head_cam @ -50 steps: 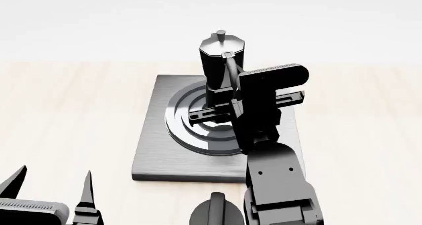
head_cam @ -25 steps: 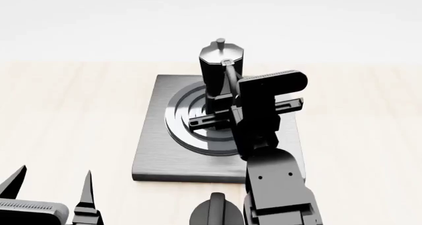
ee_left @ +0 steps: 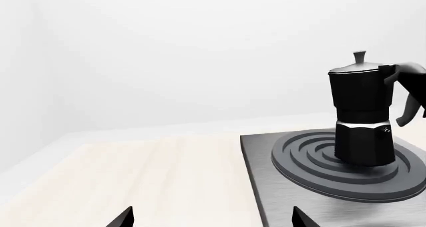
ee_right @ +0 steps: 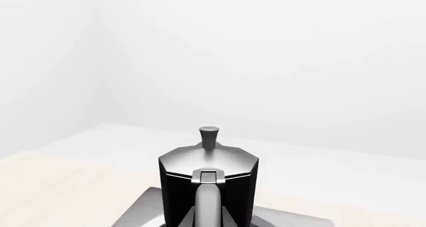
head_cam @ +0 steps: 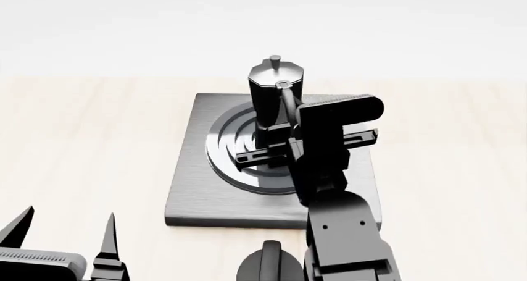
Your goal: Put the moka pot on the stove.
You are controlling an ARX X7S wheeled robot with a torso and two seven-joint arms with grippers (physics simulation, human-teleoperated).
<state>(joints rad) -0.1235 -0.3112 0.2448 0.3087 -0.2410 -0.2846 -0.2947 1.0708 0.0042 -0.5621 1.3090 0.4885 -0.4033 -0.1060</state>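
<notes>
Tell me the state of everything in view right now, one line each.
moka pot: upright on the stove rings, lid shut
stove: flat on the table, pot on its burner
right hand: at the pot's handle, grip hidden
left hand: open, holding nothing

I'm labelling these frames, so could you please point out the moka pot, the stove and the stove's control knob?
moka pot (ee_left: 361, 112): left wrist view, faceted body.
stove (head_cam: 197, 182): head view, bare plate corner.
control knob (head_cam: 268, 265): head view, ridged top.

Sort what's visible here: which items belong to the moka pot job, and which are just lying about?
Job:
moka pot, standing on the rings
stove
right gripper, at the pot's handle side

Lying about:
round black knob, in front of the stove
left gripper, idle, open
</notes>
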